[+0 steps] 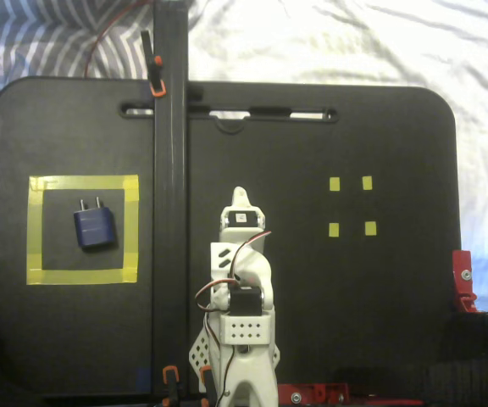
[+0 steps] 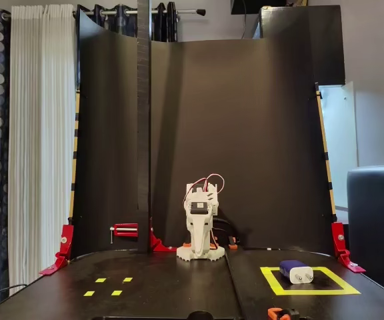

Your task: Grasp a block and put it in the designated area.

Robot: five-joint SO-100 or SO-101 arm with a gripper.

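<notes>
- The block (image 1: 95,227) lies flat inside the designated area (image 1: 34,229), the large square of yellow tape at the left of the surface (image 1: 312,297) in the top-down fixed view. In the low front fixed view the same block (image 2: 295,271) sits within the tape square (image 2: 270,280) at the right.
- It touches none of the tape sides and sits a little right of the square's centre in the top-down view.
- The gripper (image 1: 240,197) is folded in over the arm's base, well apart from the block and holding nothing. Whether it is spread or pressed together I cannot tell from either view.
- Handling, as a judgement: the block looks like a rigid plastic body, light and stiff, with smooth and probably somewhat slippery faces. It should not deform or break under a firm pinch.
- Where to take hold: across the two long side faces, near the middle of the body. The prong end is better avoided, since the thin metal pins give poor contact.
- Orientation: in the top-down view the two short prongs point towards the far edge of the surface, tilted slightly to the left. The long axis runs near to far, a little off square with the tape.
- In the front view a pale end face with two dark marks faces the camera.
- Judged against the task, the block already rests where it belongs.
- Four tiny yellow squares (image 1: 351,205) lie on the other side of the surface, well apart from the block.
</notes>
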